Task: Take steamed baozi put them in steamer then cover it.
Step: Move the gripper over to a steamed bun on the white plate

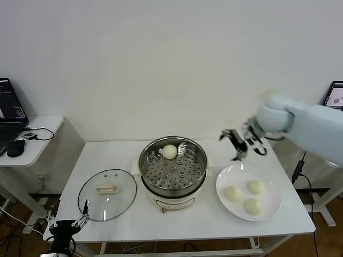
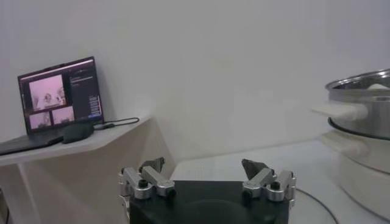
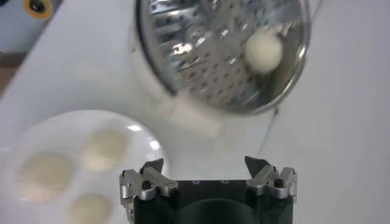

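Observation:
The steamer (image 1: 172, 171) stands mid-table, a shiny pot with a perforated tray on a cream base. One baozi (image 1: 170, 152) lies at the far side of its tray; it also shows in the right wrist view (image 3: 263, 52). Three baozi (image 1: 255, 187) lie on the white plate (image 1: 272, 207) at the right. The glass cover (image 1: 107, 194) with its cream handle lies flat left of the pot. My right gripper (image 1: 240, 142) is open and empty, in the air behind the plate and right of the pot. My left gripper (image 1: 65, 225) is open and empty, held up at the table's front-left edge.
A side table (image 1: 32, 140) with a laptop (image 1: 10, 113) and a mouse stands at far left. A second screen (image 1: 334, 95) shows at far right. A cable runs by the table's right edge.

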You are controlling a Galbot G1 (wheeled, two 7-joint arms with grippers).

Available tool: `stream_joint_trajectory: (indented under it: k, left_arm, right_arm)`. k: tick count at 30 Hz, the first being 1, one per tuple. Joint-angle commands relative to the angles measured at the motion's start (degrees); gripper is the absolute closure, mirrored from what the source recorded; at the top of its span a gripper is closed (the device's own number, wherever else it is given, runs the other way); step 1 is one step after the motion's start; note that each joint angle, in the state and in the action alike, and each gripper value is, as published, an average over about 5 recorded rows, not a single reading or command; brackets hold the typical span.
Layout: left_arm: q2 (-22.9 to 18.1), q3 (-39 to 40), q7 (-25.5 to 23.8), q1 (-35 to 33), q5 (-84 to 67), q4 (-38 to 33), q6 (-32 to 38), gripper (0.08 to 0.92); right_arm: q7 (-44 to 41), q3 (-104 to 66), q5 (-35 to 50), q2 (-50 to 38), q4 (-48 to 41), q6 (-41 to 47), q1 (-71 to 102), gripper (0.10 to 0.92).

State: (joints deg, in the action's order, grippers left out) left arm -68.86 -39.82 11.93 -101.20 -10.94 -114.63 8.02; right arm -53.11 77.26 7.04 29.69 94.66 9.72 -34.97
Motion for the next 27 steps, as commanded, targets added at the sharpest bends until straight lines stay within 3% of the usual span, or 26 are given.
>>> stream_joint_trajectory:
  k: [1, 10, 27]
  left_arm:
    - [0.02, -0.18, -0.06, 0.15, 0.2, 0.06, -0.22, 0.177]
    - [-0.72, -0.86, -0.24, 0.0, 0.43, -0.41, -0.82, 0.177]
    - [-1.01, -1.92, -0.38, -0.96, 0.43, -0.52, -0.8, 0.177]
  right_arm:
    - [0.89, -4.01, -2.9, -9.34, 4.84, 4.62, 11.49, 0.203]
    - [1.56, -16.17, -7.19, -4.07, -1.99, 4.2, 27.0, 0.203]
    - [2.22, -22.4, -9.85, 4.81, -12.96, 2.13, 37.14, 0.202]
